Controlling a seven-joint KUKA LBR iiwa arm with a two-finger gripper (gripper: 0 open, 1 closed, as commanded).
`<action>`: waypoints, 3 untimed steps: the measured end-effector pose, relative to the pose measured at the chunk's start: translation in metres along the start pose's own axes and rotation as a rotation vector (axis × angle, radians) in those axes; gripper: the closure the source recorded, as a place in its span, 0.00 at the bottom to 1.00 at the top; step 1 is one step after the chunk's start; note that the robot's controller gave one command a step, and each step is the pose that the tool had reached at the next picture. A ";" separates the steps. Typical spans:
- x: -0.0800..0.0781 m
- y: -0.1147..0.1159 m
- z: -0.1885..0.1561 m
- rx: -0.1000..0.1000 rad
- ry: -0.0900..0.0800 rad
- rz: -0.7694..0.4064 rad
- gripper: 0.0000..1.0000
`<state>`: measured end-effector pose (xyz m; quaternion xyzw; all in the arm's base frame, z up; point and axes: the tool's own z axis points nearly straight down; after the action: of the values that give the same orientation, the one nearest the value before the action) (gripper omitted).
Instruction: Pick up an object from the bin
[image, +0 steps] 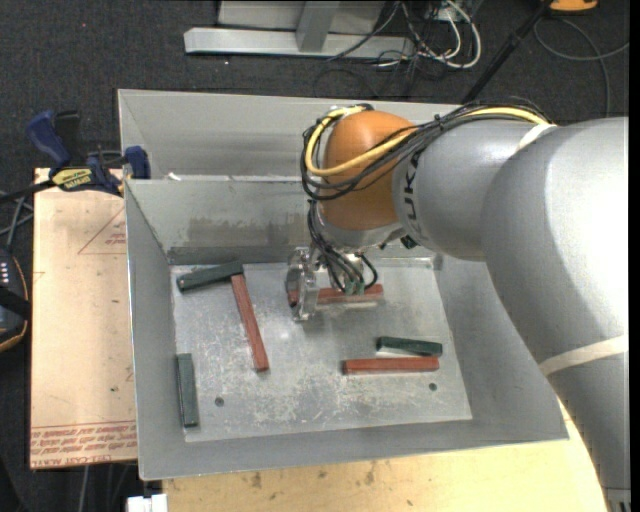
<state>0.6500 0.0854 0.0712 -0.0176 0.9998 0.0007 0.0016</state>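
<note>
My gripper (304, 296) is low in the middle of the bin, its metal fingers pointing down to the floor. A short red-brown bar (352, 295) lies right beside it, its left end at the fingers; whether the fingers are round it is hidden. A long red-brown bar (250, 323) lies slanted just to the left of the gripper. Further right and nearer the front lie another red-brown bar (390, 366) and a short dark green bar (409, 346).
A dark green bar (209, 277) lies at the back left, and another dark green bar (186, 389) lies along the left wall near the front. The arm with its orange cover hangs over the bin's back right part.
</note>
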 end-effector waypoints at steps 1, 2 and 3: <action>0.000 0.000 0.000 0.000 0.000 0.000 1.00; 0.058 -0.013 -0.046 0.001 0.012 -0.021 1.00; -0.005 -0.023 -0.001 -0.001 -0.005 -0.073 0.00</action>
<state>0.6556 0.0622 0.0719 -0.0541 0.9985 0.0011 0.0038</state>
